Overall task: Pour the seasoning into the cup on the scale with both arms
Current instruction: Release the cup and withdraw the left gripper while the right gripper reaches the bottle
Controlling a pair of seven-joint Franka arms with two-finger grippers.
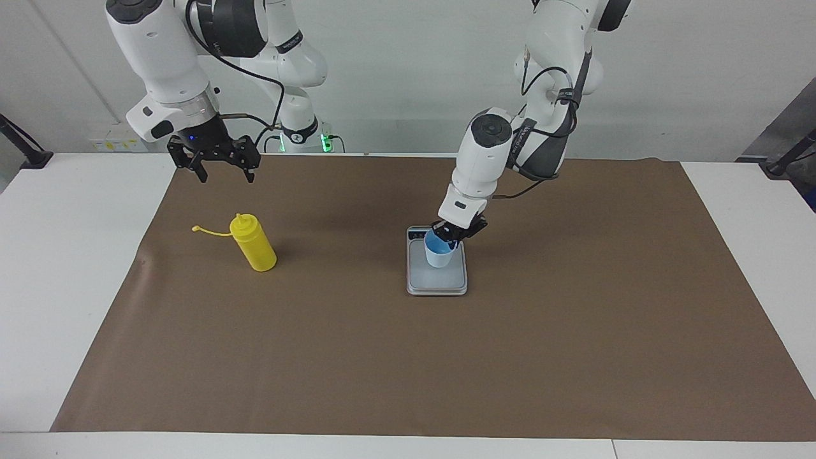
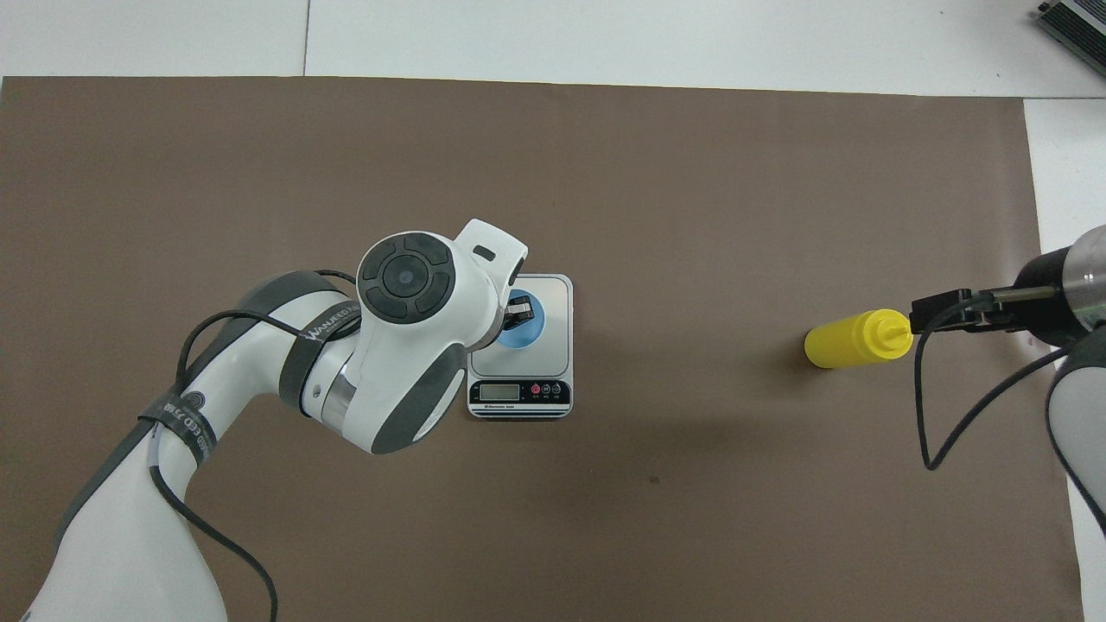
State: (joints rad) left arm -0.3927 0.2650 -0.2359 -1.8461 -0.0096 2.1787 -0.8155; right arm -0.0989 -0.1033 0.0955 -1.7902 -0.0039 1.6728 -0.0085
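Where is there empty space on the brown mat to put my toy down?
Bare mat lies between the yellow bottle and the scale, and farther from the robots than both. It is crowded at the scale, where the left hand grips the cup.

Both arms (image 1: 491, 153): white glossy shells, dark grey joint caps, loose black cables (strapped on), black two-finger grippers, grey lettering.

Facing view: high, across the counter (image 1: 408, 357), toward the robots. Overhead view: steeply downward from the robots' end. Both share the scale (image 1: 437, 280).
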